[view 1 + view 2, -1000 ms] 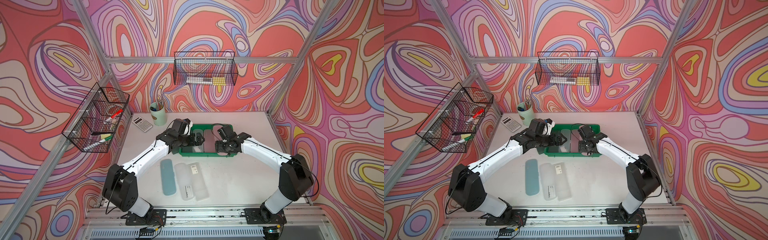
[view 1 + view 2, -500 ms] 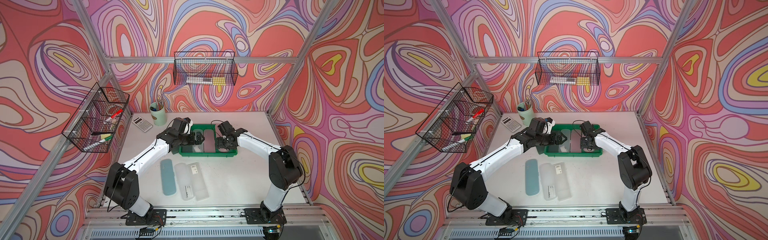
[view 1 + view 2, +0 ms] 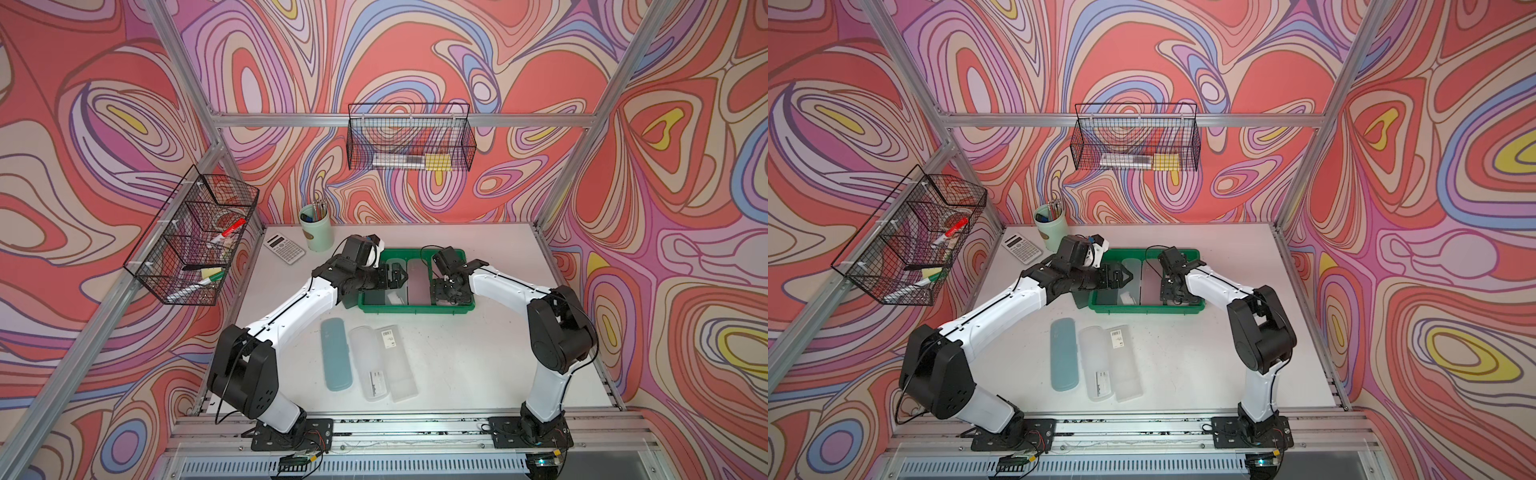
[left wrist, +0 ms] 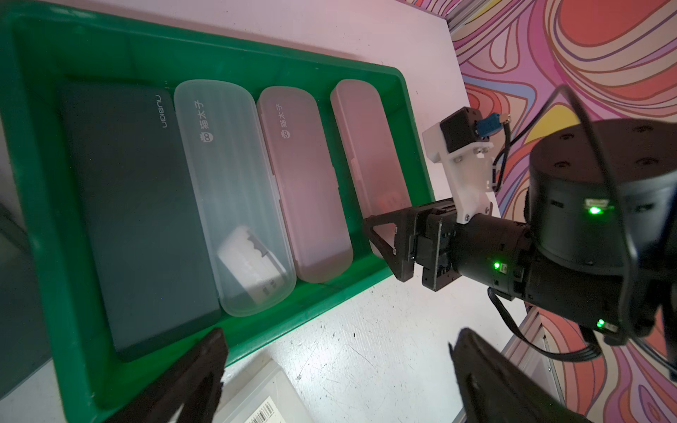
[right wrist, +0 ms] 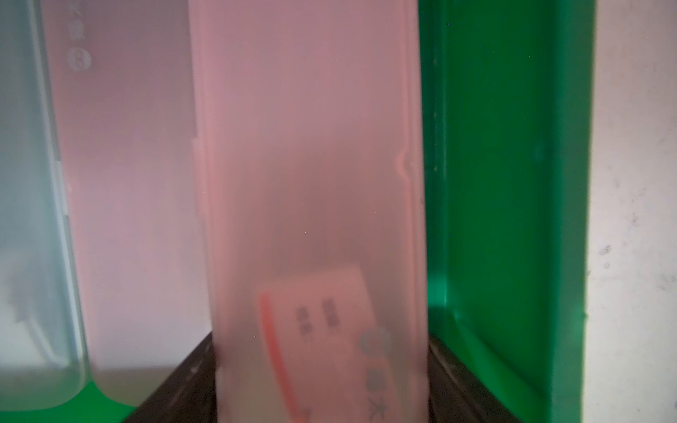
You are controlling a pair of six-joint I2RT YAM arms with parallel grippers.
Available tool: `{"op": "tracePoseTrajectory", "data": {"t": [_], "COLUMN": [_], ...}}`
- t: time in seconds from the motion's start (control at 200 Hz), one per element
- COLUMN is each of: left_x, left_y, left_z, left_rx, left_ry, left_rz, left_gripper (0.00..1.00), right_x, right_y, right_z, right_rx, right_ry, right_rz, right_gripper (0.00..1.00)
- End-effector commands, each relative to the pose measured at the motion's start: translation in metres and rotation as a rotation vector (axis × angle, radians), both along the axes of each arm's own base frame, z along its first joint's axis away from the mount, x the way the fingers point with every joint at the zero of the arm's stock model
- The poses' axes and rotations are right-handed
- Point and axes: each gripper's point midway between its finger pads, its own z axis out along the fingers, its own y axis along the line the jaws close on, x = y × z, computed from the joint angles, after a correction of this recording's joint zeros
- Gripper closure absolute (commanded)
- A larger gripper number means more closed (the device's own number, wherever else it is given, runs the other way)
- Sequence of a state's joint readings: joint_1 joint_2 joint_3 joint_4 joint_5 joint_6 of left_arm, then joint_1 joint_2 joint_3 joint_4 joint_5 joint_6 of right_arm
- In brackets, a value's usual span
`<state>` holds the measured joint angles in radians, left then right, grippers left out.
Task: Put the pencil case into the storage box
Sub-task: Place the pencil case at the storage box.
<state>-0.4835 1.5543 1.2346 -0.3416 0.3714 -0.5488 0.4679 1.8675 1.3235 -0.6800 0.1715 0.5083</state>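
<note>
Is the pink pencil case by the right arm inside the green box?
Inside: the pink pencil case sits within the storage box walls.

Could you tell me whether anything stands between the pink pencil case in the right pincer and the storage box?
Nothing visible: the frosted pink plastic pencil case is already inside the bright green plastic storage box.

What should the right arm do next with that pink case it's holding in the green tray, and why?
Probably open the right end effector: its jaws clasp the pink pencil case, which already seems to lie inside the storage box, between another pink case and the box's wall.
</note>
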Motion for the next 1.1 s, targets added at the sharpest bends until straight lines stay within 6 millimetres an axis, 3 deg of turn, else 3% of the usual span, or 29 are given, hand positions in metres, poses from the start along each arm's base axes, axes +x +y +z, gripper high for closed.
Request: {"op": "tracePoseTrajectory", "data": {"t": [0.0, 0.105, 0.245, 0.801, 0.926, 0.966, 1.097], "left_x": [0.005, 0.004, 0.002, -0.006, -0.01, -0.012, -0.022], "left_y": [0.001, 0.0, 0.003, 0.02, 0.03, 0.034, 0.049], "left_z": [0.0, -0.002, -0.003, 0.005, 0.008, 0.007, 0.0], "left_rx": [-0.006, -0.008, -0.007, 0.013, 0.029, 0.036, 0.068], "left_ry": [-0.024, -0.017, -0.013, -0.03, -0.048, -0.055, -0.057], "left_rz": [-0.003, -0.009, -0.002, 0.022, 0.045, 0.058, 0.087], "left_gripper": [0.01, 0.01, 0.01, 0.01, 0.01, 0.01, 0.01], "right_x": [0.002, 0.002, 0.003, 0.014, 0.015, 0.015, 0.01], "right_y": [-0.002, -0.003, -0.002, 0.009, 0.013, 0.017, 0.031], "right_z": [-0.007, -0.009, -0.004, 0.029, 0.042, 0.059, 0.079], "right_rx": [-0.008, -0.013, -0.009, 0.051, 0.098, 0.146, 0.277], "right_ry": [-0.007, -0.002, -0.012, -0.078, -0.133, -0.182, -0.247], "right_rz": [-0.014, -0.015, -0.012, 0.012, 0.018, 0.024, 0.042], "right_gripper": [0.43, 0.28, 0.2, 0.13, 0.16, 0.17, 0.19]}}
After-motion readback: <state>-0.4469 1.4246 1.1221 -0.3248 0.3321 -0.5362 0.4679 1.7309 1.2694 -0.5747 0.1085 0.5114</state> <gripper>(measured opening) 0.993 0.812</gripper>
